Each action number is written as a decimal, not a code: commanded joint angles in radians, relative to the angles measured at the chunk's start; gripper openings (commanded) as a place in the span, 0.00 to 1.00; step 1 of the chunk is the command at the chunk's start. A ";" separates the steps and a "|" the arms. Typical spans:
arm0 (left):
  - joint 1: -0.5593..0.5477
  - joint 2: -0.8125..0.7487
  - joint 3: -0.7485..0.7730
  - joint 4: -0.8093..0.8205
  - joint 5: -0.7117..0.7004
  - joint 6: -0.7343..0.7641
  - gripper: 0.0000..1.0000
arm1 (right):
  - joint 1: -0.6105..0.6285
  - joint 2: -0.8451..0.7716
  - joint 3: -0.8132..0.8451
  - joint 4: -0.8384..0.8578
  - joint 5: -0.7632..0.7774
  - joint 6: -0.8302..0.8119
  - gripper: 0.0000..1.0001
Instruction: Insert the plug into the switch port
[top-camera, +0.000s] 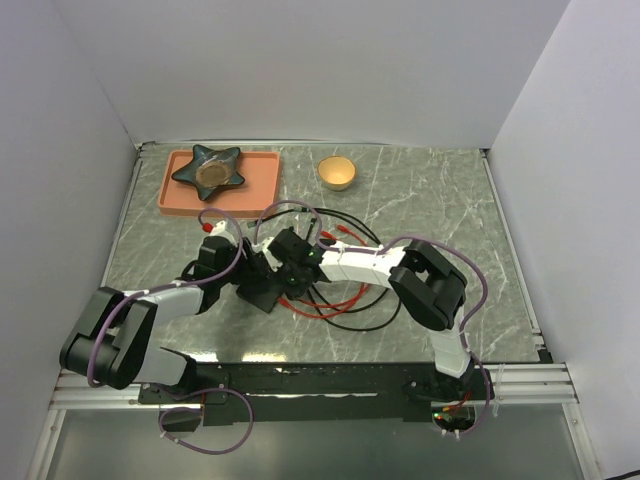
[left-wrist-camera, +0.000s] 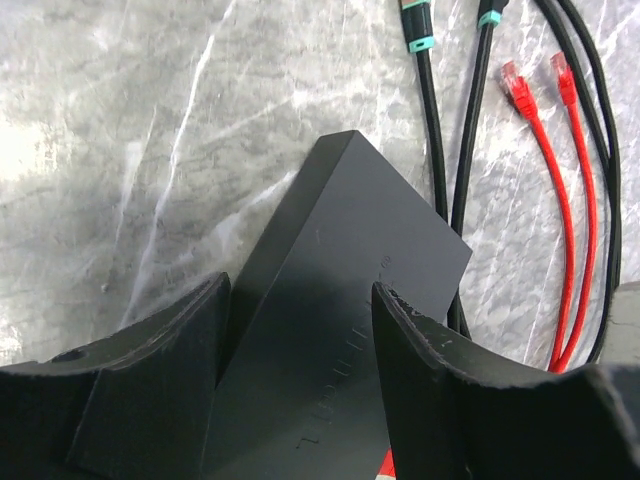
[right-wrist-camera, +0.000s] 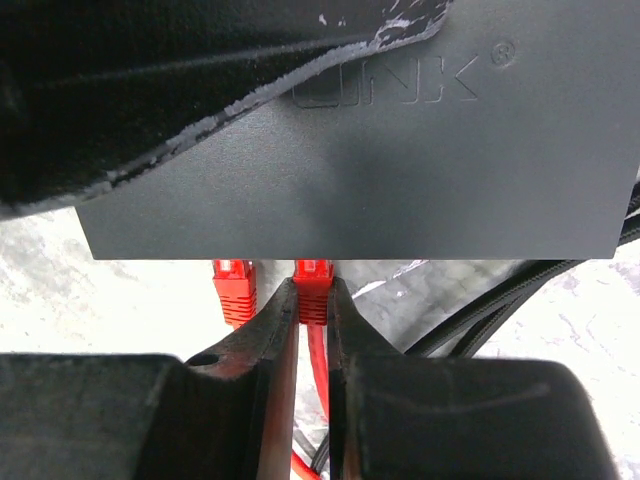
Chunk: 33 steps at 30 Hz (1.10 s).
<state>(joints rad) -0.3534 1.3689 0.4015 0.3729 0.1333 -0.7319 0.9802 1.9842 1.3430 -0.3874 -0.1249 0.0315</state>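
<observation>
Right claw (right-wrist-camera: 311, 297): clenched on the red plug (right-wrist-camera: 312, 275), pinched just behind its head, cable trailing back between the fingers.
Plug position: straight ahead of the claw tips, nose meeting the near edge of the switch box (right-wrist-camera: 400, 170); depth of entry impossible to tell.
Switch port: along that same edge, directly ahead of the claw; opening hidden under the box's lip.
Step in hand: final push of the insertion, by the look of it.
Next move: short, straight drive forward along the plug's axis, no twist, until seated; release only after that.
Neighbouring plug (right-wrist-camera: 232, 282): just left of the claw, at the same edge; little room for the claw's left finger.
Left claw (left-wrist-camera: 300, 295): closed on the switch box, one finger to each side, seemingly bracing it against the push.
Ahead and right of the left claw: black cables (left-wrist-camera: 440, 130) and loose red patch leads (left-wrist-camera: 565, 200) lying on the table (left-wrist-camera: 120, 150); likely snag if the box slides.
Far beyond both claws: salmon tray (top-camera: 265, 190) carrying a star-shaped dish (top-camera: 208, 168), yellow bowl (top-camera: 337, 172); well apart, no obstacle.
</observation>
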 joint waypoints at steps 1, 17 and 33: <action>-0.144 0.009 0.008 -0.115 0.405 -0.170 0.60 | 0.014 -0.028 0.091 0.429 -0.067 0.002 0.00; -0.179 -0.125 0.019 -0.239 0.351 -0.202 0.59 | 0.012 0.016 0.206 0.409 -0.085 0.030 0.00; -0.179 -0.165 0.029 -0.310 0.322 -0.204 0.60 | 0.012 0.084 0.352 0.332 -0.096 0.085 0.00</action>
<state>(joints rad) -0.4183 1.2308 0.4061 0.0921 0.0345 -0.8074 0.9905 2.0552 1.5146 -0.6399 -0.2077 0.0364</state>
